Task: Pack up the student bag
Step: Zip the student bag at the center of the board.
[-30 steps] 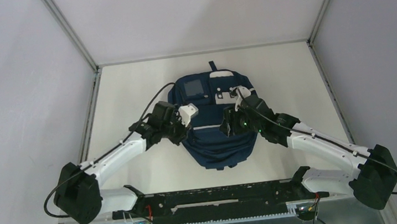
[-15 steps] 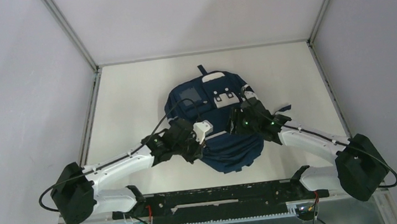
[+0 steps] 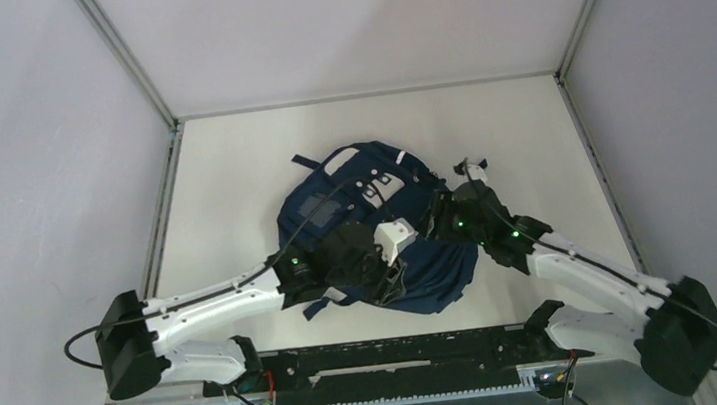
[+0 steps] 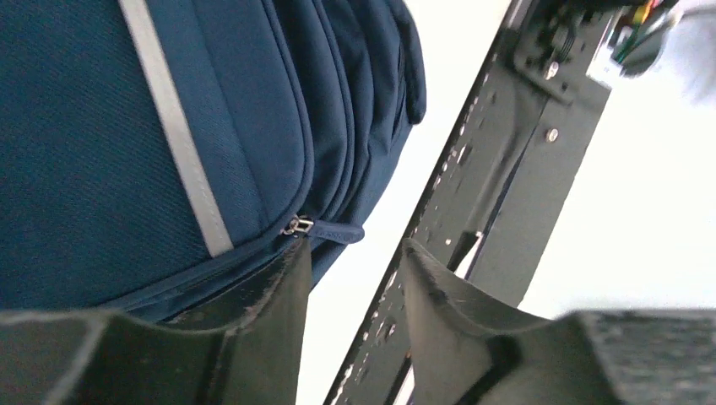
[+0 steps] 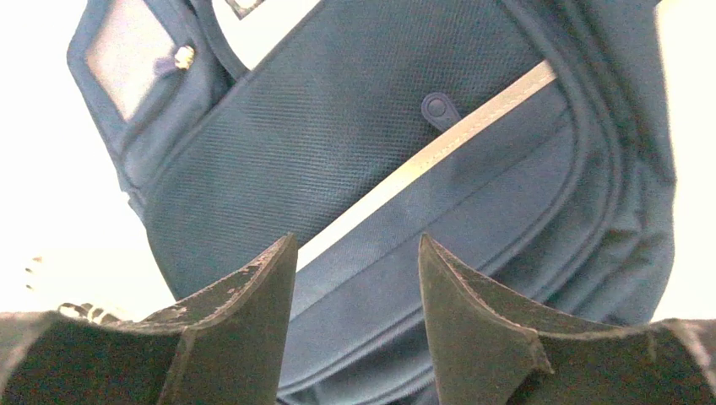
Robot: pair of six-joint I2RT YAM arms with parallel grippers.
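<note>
The student bag, navy with a white stripe and a small grey window, lies flat mid-table with its top turned to the far left. My left gripper is at the bag's near edge. In its wrist view the left gripper stands open with nothing between the fingers, and one fingertip sits just below a metal zipper pull. My right gripper hovers over the bag's right side. In its wrist view the right gripper is open, with bag fabric beyond the fingers.
A black perforated rail runs along the table's near edge, close behind the left gripper, and shows again as the rail in the left wrist view. Grey walls with metal posts close the table on three sides. A dark strap trails from the bag's top.
The bag has turned counter-clockwise and slid nearer and leftward. The left gripper has opened and moved right along the bag's near edge. The right arm has drawn back a little.
</note>
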